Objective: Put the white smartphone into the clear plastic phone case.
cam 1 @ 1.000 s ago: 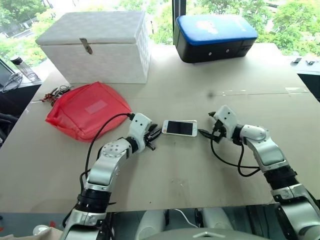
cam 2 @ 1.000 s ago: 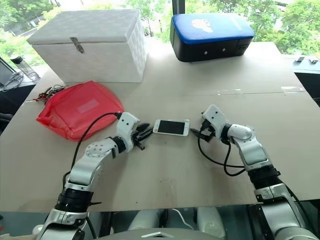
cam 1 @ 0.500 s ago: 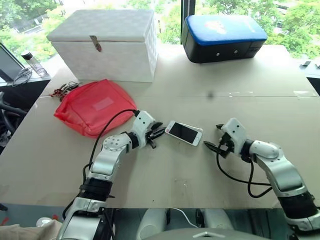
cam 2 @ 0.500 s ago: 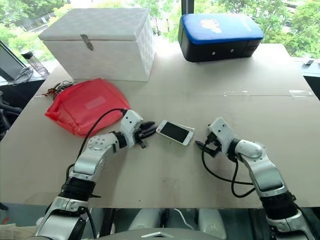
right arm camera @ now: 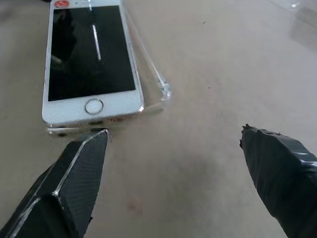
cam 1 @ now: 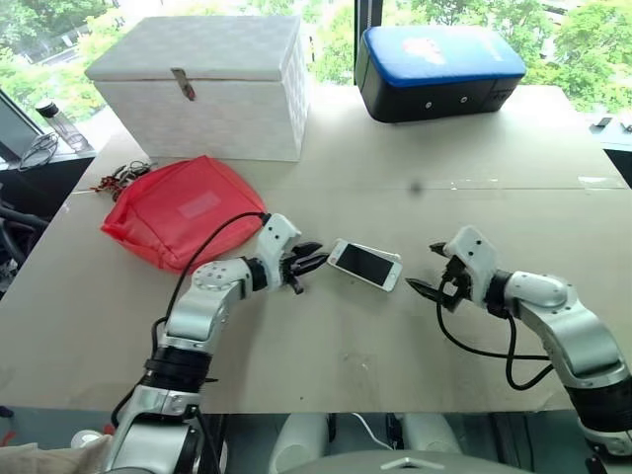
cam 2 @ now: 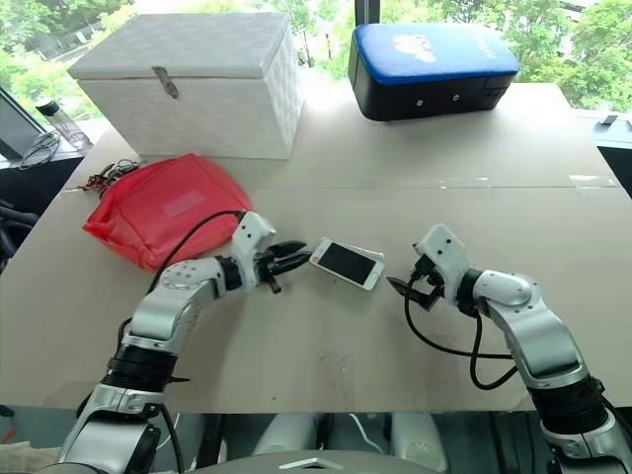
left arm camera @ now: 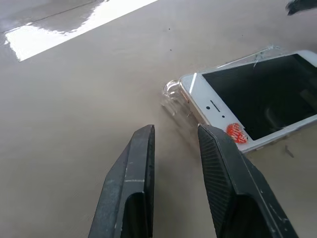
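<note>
Mid-table, white smartphone (cam 1: 364, 265) sits askew on clear plastic phone case (right arm camera: 157, 94); left gripper (cam 1: 312, 261) narrow and empty, right gripper (cam 1: 427, 271) wide.

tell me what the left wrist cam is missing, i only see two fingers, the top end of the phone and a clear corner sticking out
Observer: The phone lies skewed on the case; one long case rim juts out beside it in the right wrist view.
Operator: is the right hand on it
Observer: No. The right gripper hangs wide open short of the home-button end, touching nothing.
Operator: and my left fingers, how close
Observer: The left gripper points at the phone's other end, fingers narrowly parted, with one fingertip right by the phone's corner.
Operator: anything else near
Observer: A red pouch lies behind the left arm, well away from the phone.
</note>
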`<state>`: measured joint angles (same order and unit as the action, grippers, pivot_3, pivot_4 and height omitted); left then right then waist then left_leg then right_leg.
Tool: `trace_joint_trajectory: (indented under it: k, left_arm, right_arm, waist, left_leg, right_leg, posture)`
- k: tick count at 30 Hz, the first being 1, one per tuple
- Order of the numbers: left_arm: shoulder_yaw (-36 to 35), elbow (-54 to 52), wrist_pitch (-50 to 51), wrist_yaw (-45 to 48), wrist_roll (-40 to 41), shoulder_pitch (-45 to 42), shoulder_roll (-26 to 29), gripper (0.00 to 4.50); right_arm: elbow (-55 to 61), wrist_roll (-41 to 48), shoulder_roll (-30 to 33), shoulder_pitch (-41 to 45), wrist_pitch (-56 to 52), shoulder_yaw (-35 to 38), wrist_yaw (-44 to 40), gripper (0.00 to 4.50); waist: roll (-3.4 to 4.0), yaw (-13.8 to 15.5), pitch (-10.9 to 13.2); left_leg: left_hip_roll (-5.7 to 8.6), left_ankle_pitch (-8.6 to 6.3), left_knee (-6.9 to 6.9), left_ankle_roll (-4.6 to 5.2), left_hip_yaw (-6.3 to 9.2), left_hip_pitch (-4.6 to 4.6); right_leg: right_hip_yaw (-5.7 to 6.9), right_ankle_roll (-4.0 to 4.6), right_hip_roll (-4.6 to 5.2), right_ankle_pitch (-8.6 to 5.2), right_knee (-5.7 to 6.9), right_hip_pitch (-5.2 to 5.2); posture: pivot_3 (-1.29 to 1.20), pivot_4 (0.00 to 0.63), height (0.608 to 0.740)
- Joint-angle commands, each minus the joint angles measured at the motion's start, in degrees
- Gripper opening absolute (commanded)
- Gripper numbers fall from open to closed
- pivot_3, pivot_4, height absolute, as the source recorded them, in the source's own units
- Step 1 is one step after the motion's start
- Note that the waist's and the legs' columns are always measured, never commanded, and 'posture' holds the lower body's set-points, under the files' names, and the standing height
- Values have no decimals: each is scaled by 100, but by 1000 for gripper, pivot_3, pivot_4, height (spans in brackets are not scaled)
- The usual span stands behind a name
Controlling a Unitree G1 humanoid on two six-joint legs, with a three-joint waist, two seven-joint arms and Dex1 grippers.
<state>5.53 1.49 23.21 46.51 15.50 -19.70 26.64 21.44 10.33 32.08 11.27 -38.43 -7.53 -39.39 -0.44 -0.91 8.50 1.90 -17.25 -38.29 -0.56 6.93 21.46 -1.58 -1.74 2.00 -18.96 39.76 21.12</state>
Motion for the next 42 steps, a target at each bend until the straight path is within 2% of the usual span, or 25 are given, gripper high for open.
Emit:
trace_joint_trajectory:
  k: [1,9,16,28,32,33,36,42]
  left_arm:
    - [165,-453,59,19,8,-16,-73,1351]
    - [184,-464,344,-115,-8,-213,-160,1351]
    - [169,-548,442,-188,-15,-208,-150,1351]
    - [61,-1134,907,-438,114,82,-143,1351]
    - [-253,-1199,1126,-493,345,-9,-79,1351]
    - [-324,-1143,1082,-434,378,-11,-7,1351]
    - [-510,-1222,1079,-368,505,94,136,1351]
    - [-705,-1643,955,-227,675,438,381,1351]
  right_arm:
    - [401,233,150,-25,-54,-75,-275,4500]
    - [661,536,535,-158,-160,-227,-761,4500]
    - [293,298,233,150,-74,-134,-145,4500]
    - [127,449,473,286,-206,258,-128,4500]
    - [867,1522,746,82,-729,462,-906,4500]
    - [976,1529,764,91,-686,365,-930,4500]
    - [766,957,626,263,-341,-110,-555,4500]
    - [515,445,356,412,-150,-527,-116,4500]
  waist:
    - [0,-1,0]
    - [0,-4,0]
    - [-1,-6,0]
    - [0,-3,1]
    - [-1,6,1]
    - [-1,1,1]
    - [-2,-47,0]
    - [-2,-11,1]
  left_leg:
    - [0,0,-5,0,-1,18]
    - [1,1,-6,-1,-3,49]
    - [0,1,-6,-1,-2,47]
    - [1,1,-6,-1,-3,50]
    - [1,1,-6,-1,-3,53]
    - [0,1,-6,-1,-3,53]
    - [-4,1,-5,-1,-6,46]
    - [0,1,-9,-1,-3,50]
  right_leg:
    - [-1,0,0,0,6,17]
    - [1,0,0,0,7,44]
    - [1,0,-1,0,8,44]
    - [0,0,0,0,8,48]
    - [1,0,0,0,8,48]
    - [2,0,-1,0,8,48]
    - [-2,1,-4,0,12,46]
    - [1,0,0,0,9,49]
  posture:
    - [0,150,740]
    - [0,150,740]
    - [0,150,740]
    - [0,150,740]
    - [0,150,740]
    - [0,150,740]
    - [0,150,740]
    - [0,150,740]
